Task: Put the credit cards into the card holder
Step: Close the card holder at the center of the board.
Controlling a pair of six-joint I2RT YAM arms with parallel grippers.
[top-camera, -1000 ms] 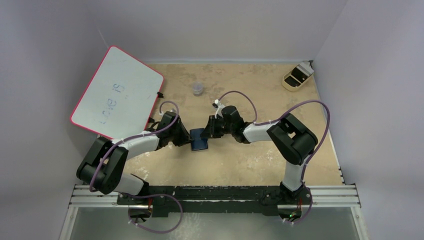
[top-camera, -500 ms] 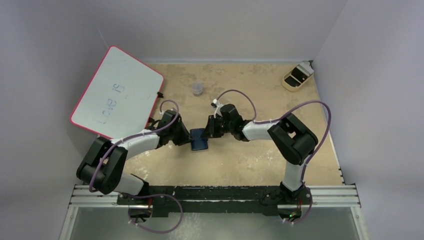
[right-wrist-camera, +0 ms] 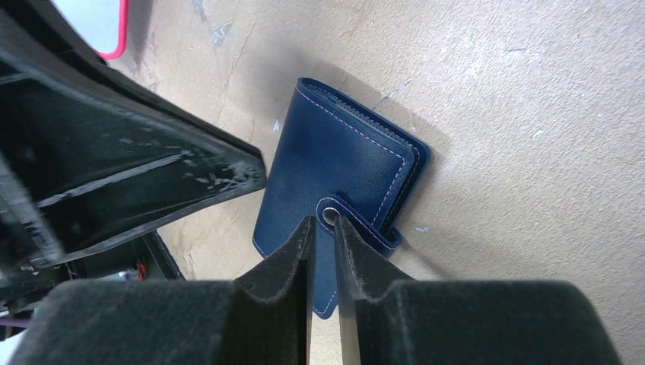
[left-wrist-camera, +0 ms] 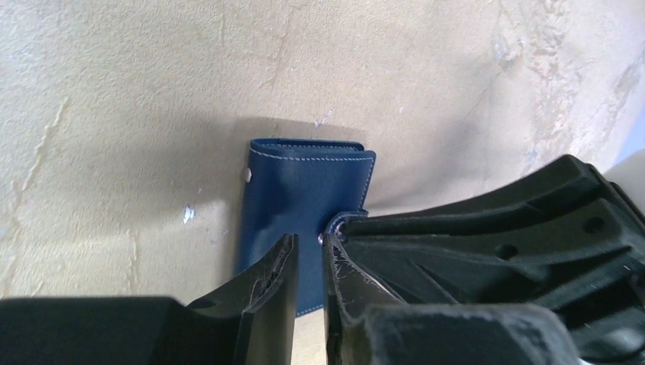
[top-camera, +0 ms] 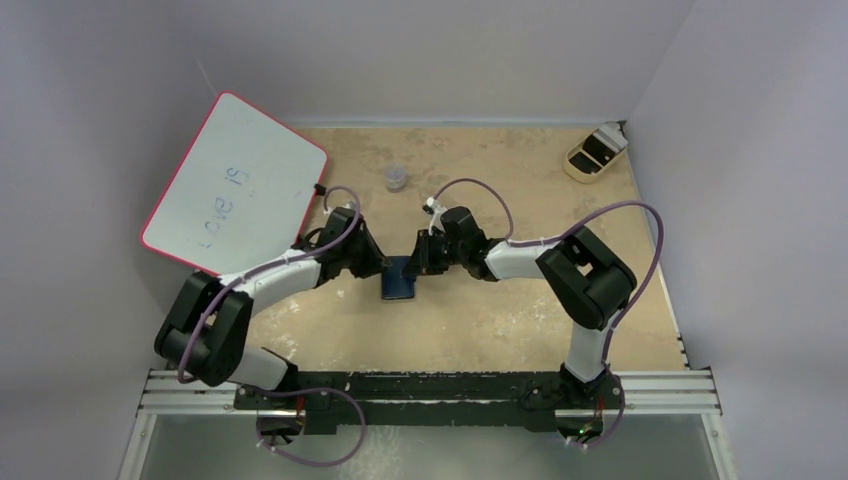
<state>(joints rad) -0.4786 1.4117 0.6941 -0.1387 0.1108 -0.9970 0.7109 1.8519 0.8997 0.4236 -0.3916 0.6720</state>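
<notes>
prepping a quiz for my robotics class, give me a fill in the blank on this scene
1. The card holder lies ___, not open.
2. It sits ___ the left pincer and the right pincer.
3. The whiteboard has a ___ edge.
4. The tan tray is in the far ___ corner.
Missing words: closed; between; pink; right.

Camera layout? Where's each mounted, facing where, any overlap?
Top external: above and behind the robot, looking down at the table; left arm, right arm show.
Left wrist: on left arm, down past left tool at the card holder.
Right wrist: same, past right tool.
Shared: all see card holder; wrist views catch each other's tool.
</notes>
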